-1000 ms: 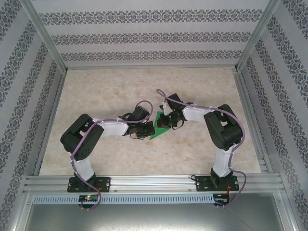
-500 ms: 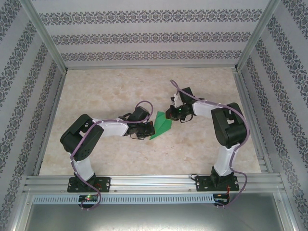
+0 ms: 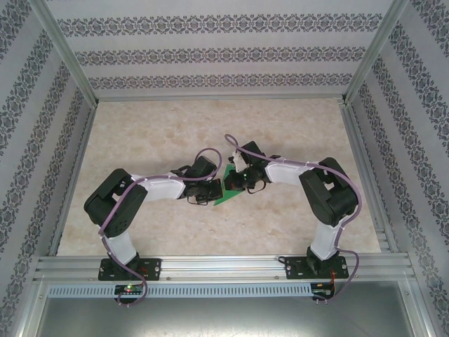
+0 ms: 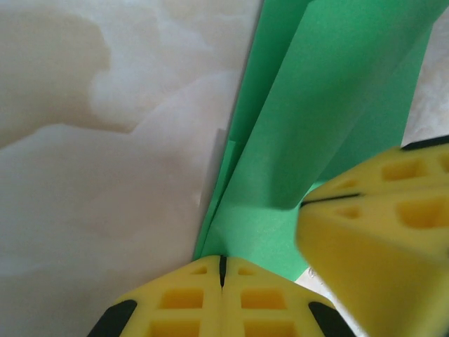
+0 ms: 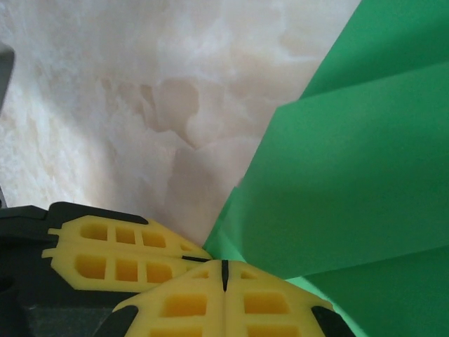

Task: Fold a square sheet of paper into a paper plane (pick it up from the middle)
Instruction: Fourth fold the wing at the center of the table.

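The green paper plane (image 3: 226, 197) lies mid-table, folded into a slim pointed shape with layered flaps. Up close the flaps (image 4: 330, 91) lie over one another along a long crease. My left gripper (image 3: 216, 188) is shut, its tips (image 4: 223, 258) down at the paper's near end. My right gripper (image 3: 235, 184) is shut too, with its tips (image 5: 224, 263) at the edge of the paper (image 5: 351, 175). The two grippers meet almost tip to tip: the right gripper's fingers (image 4: 379, 225) stand close beside the left, and the left gripper's fingers (image 5: 119, 256) sit beside the right. The left one grips the paper.
The marble-patterned table (image 3: 175, 133) is bare around the paper. Patterned walls with aluminium posts close in the back and both sides. A metal rail (image 3: 224, 267) runs along the near edge, where the arm bases are bolted.
The right gripper pulled away from the paper toward the back right half a second ago, and has now come back down onto it. The left arm has barely moved.
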Robot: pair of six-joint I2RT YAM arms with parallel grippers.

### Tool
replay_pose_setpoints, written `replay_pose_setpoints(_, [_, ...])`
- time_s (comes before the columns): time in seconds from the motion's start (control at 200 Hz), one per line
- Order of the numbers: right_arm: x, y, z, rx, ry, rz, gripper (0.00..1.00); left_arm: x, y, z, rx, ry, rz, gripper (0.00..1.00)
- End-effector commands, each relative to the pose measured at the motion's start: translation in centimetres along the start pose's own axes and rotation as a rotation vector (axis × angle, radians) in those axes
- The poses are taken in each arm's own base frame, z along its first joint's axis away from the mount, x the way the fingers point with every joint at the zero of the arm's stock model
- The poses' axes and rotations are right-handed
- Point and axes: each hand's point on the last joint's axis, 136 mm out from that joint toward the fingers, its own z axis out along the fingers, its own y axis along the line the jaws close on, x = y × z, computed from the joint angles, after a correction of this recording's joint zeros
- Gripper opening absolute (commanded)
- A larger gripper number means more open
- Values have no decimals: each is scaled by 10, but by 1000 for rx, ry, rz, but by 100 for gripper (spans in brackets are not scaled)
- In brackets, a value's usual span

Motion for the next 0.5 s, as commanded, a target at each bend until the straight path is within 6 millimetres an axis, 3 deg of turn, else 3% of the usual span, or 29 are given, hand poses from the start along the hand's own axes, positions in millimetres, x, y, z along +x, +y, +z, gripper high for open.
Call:
replay_pose_setpoints(0.0, [3, -2, 8, 19, 9, 7, 0, 51, 74, 4, -272, 156, -45, 0])
replay_pose_setpoints(0.295, [-1, -30, 19, 92, 17, 48, 0, 54, 77, 2, -285, 168, -47, 0])
replay_pose_setpoints(0.495, [-31, -61, -8, 95, -71, 111, 0, 62, 86, 2, -303, 191, -31, 0])
